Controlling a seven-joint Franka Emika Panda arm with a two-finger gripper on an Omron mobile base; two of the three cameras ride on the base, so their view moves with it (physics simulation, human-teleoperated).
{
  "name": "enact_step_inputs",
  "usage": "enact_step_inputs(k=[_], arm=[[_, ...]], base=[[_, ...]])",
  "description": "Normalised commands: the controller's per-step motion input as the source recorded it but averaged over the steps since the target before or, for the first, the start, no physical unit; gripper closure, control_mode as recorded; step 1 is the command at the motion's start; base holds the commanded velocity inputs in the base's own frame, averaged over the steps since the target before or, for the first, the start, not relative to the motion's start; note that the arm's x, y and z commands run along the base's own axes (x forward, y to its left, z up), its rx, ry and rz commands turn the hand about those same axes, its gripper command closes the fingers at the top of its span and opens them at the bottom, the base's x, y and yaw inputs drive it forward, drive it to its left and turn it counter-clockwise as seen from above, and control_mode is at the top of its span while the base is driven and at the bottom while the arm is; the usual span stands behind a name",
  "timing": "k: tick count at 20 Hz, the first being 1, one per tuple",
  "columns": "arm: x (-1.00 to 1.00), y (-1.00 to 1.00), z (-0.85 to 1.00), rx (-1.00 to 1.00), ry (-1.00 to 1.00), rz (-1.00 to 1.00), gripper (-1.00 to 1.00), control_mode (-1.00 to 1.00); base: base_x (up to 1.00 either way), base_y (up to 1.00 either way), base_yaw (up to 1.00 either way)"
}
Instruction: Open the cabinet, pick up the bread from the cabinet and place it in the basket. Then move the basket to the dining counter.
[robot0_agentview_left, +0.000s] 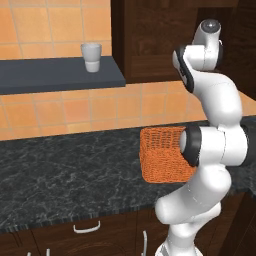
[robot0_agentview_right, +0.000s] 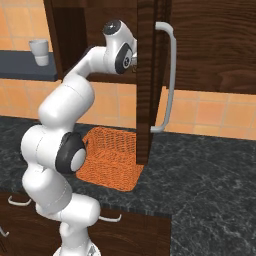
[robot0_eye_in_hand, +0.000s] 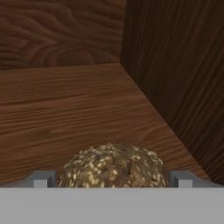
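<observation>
The dark wood cabinet (robot0_agentview_right: 210, 45) is open, and its door (robot0_agentview_right: 145, 75) with the silver bar handle (robot0_agentview_right: 171, 75) swings out toward me. My arm reaches inside behind that door. In the hand view the seeded brown bread (robot0_eye_in_hand: 113, 166) rests on the cabinet's wooden shelf (robot0_eye_in_hand: 78, 109), well in front of the back wall. My gripper (robot0_eye_in_hand: 112, 179) is open, one fingertip on each side of the roll and close to it. The orange wicker basket (robot0_agentview_left: 162, 155) (robot0_agentview_right: 112, 160) stands on the black counter right below the cabinet.
A white cup (robot0_agentview_left: 92, 56) (robot0_agentview_right: 40, 51) sits on a dark wall shelf (robot0_agentview_left: 60, 75) to the left. The black marbled counter (robot0_agentview_left: 65, 175) (robot0_agentview_right: 215, 170) runs both ways from the basket. Drawers with curved handles (robot0_agentview_left: 86, 228) lie below. The open door overhangs the basket's right side.
</observation>
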Motion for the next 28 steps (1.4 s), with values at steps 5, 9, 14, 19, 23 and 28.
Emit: enact_step_inputs(k=[5, 9, 14, 19, 23, 28], arm=[[-0.66, 0.30, -0.02, 0.05, -0.01, 0.00, 1.00, -1.00], [-1.00, 0.19, 0.06, 0.04, -0.05, 0.00, 1.00, -1.00], [-1.00, 0.18, 0.10, 0.04, -0.05, 0.00, 1.00, -1.00], [-1.00, 0.43, 0.22, 0.05, -0.04, -0.03, 1.00, -1.00], [-1.00, 0.61, 0.00, 0.01, 0.00, -0.08, 1.00, -1.00], [-1.00, 0.37, -0.32, 0.01, 0.00, -0.05, 1.00, -1.00]], base=[[0.00, 0.00, 0.00], [0.00, 0.00, 0.00], [0.00, 0.00, 0.00], [0.00, 0.00, 0.00], [0.00, 0.00, 0.00], [0.00, 0.00, 0.00]])
